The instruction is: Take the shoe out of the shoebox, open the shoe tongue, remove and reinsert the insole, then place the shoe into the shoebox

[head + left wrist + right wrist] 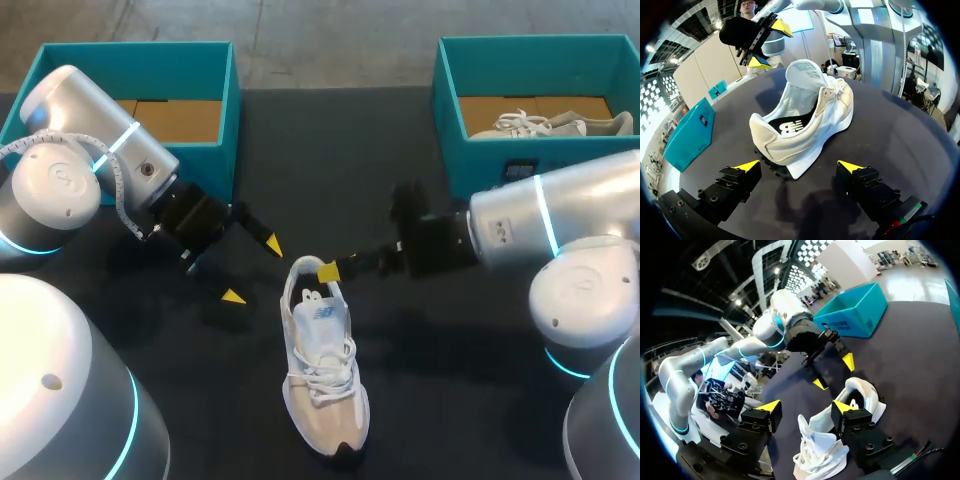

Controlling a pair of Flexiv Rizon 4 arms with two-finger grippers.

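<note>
Shoe [322, 360] is out of its box and sits upright on its sole mid-table, toe toward the robot and heel toward the far side. The tongue [807, 70] looks pulled up and back, and the black insole [790, 127] shows inside the opening, apparently seated.

The right gripper [770, 45] hangs just over the tongue and heel collar with its fingers spread, nothing between them. I can't tell whether one tip brushes the collar. The left gripper [252, 270] is low, just beside the heel, also spread wide and holding nothing, aimed at the back of the shoe.

My guess is we're at the insole-pull step. To do it well, I'd have one gripper pin the shoe or keep the tongue back while the other slips a tip under the heel end of the insole and pinches only that edge, not the lining. Peel up and back along the shoe. A straight yank probably drags the whole shoe, which looks light.

The table [450, 380] is covered in dark cloth, so sliding seems possible. The teal left box [200, 160] and right box [460, 160] stand at the far corners, well apart from the shoe. The right one holds a second shoe [550, 125].
</note>
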